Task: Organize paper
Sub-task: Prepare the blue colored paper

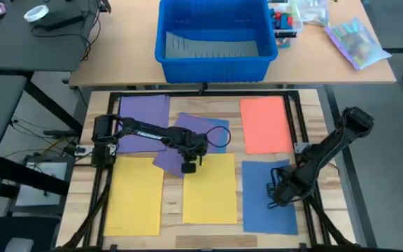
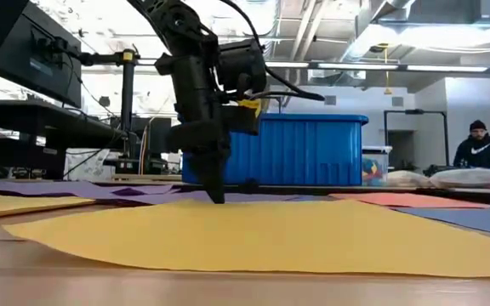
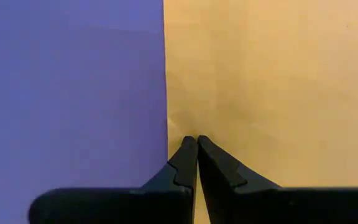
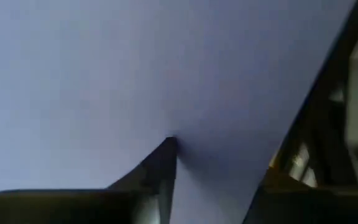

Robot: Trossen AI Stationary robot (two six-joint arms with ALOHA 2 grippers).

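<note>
Nearest, the middle yellow sheet (image 1: 209,189) lies on the surface, long axis running near to far. Left gripper (image 1: 189,166) sits at its far edge beside a skewed purple sheet (image 1: 187,140), jaws clenched on nothing I can see. It could drag or crumple both sheets. Right gripper (image 1: 277,190) rests on the blue sheet (image 1: 268,203), can't tell its jaws

One camera looks straight down from high above and sees the whole surface (image 1: 310,105) and both arms. One camera sits low at the edge and looks flat across it, toward the blue bin (image 2: 313,149) and the room behind. A camera on each wrist looks very close at the paper. The high and low cameras both see the bin.
</note>
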